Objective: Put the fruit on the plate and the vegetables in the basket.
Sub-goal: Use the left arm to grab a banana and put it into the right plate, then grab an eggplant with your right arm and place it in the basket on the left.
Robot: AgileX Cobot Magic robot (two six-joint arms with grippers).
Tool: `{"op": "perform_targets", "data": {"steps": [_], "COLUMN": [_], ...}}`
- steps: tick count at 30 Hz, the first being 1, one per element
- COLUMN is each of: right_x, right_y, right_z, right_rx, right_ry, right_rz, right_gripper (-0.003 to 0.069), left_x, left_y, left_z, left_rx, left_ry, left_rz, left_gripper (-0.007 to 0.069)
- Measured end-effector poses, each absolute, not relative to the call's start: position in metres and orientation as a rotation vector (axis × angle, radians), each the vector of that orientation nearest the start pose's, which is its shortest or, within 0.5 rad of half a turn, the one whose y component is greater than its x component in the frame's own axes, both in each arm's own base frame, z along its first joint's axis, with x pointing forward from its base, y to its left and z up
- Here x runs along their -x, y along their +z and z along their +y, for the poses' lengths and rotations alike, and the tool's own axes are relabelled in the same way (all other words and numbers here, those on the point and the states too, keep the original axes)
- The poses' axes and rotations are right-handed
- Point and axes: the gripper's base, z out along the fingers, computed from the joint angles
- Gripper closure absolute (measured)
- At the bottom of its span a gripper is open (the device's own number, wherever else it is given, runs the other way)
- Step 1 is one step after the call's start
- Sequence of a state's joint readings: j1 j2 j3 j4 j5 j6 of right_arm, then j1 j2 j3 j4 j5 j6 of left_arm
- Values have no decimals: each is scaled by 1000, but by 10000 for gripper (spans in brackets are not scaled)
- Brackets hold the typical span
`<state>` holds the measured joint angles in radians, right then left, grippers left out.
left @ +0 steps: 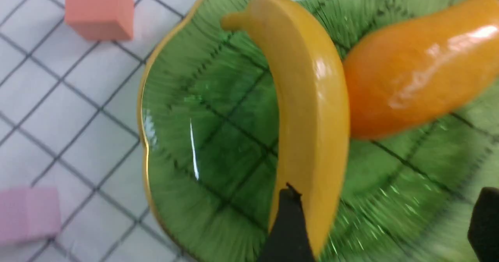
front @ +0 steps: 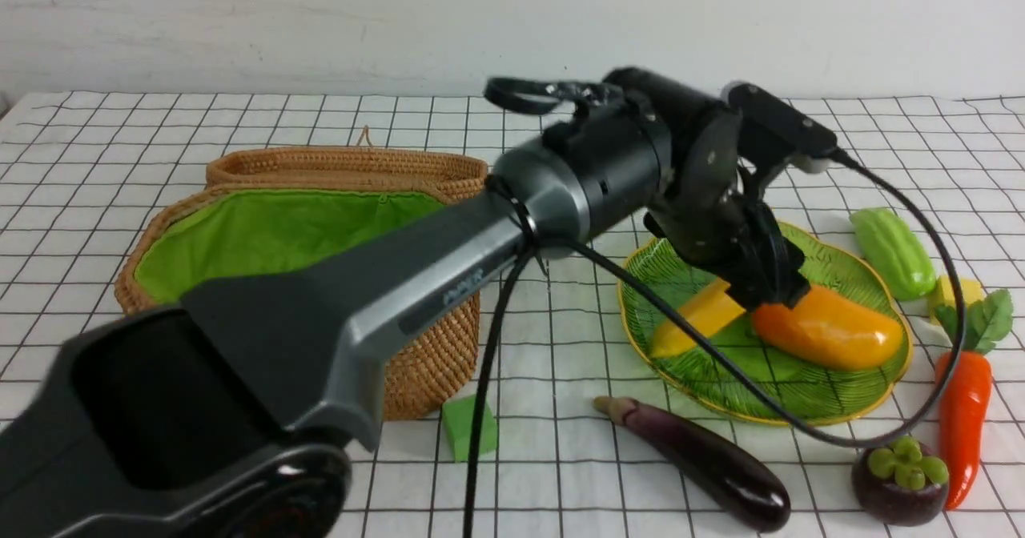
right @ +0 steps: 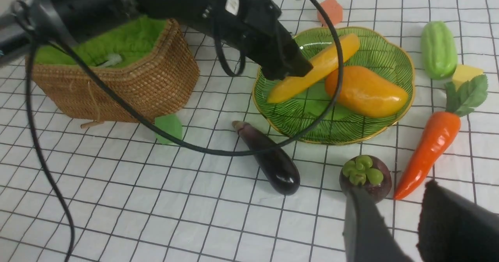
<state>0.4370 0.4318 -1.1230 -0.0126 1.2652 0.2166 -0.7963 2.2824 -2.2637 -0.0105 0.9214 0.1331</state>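
We are hovering our left pincer (left: 385,199) over the plate (front: 801,398) with its jaws standing wide apart and gripping nothing; one finger is showing right beside the banana (front: 697,314), the other well clear of it. The banana is lying on the plate, resting against the mango (front: 829,331) next to it. We are hanging our right pincer (right: 390,190) high over the surface (front: 560,458) near the mangosteen (front: 897,482), jaws partly apart and holding nothing. The mangosteen is sitting on the surface just off the plate's near right edge, with the carrot (front: 961,418) just beside it on the right and the eggplant (front: 705,462) lying to its left. The gourd (front: 893,251) is lying past the plate's right rim, beside a yellow cube (front: 957,290). The basket (front: 424,362) is standing open left of the plate, a green foam cube (front: 468,427) sitting at its foot.
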Motion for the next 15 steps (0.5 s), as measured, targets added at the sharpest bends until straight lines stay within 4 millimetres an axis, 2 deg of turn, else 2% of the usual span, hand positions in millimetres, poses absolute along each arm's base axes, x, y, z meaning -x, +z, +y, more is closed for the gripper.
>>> {"op": "perform_targets", "data": {"steps": [2, 5, 6, 7, 8, 9, 10, 11, 12, 13, 15], "right_x": [-9, -32, -33, -45, -53, -57, -71, -75, -91, -93, -113], "right_y": [425, 423, 423, 421, 419, 418, 414, 413, 407, 406, 396], "right_z": [3, 16, 17, 25, 30, 32, 41, 43, 52, 53, 63], "right_rx": [228, 276, 285, 327, 354, 368, 420, 439, 494, 506, 577], "right_ry": [385, 375, 372, 375, 369, 367, 362, 356, 338, 333, 311], "right_rz": [2091, 2172, 2177, 2221, 2246, 2258, 2308, 2319, 2373, 2377, 2442], "right_gripper": [424, 424, 424, 424, 424, 424, 421, 421, 422, 422, 422], "left_x": [-349, -313, -308, -293, -283, -278, -261, -255, -234, -231, -202], "left_y": [314, 386, 395, 426, 443, 450, 474, 479, 493, 497, 500], "left_z": [-358, -322, -317, -301, -291, -286, -268, -263, -241, -237, -208], "left_rx": [-1077, -989, -978, -913, -882, -870, -836, -829, -813, -807, -805], "left_ry": [-316, -352, -359, -400, -422, -432, -459, -464, -474, -479, -476], "left_rz": [2252, 2301, 2293, 2261, 2236, 2224, 2186, 2176, 2161, 2151, 2165], "left_gripper": [127, 316, 345, 452, 515, 545, 616, 629, 638, 638, 638]}}
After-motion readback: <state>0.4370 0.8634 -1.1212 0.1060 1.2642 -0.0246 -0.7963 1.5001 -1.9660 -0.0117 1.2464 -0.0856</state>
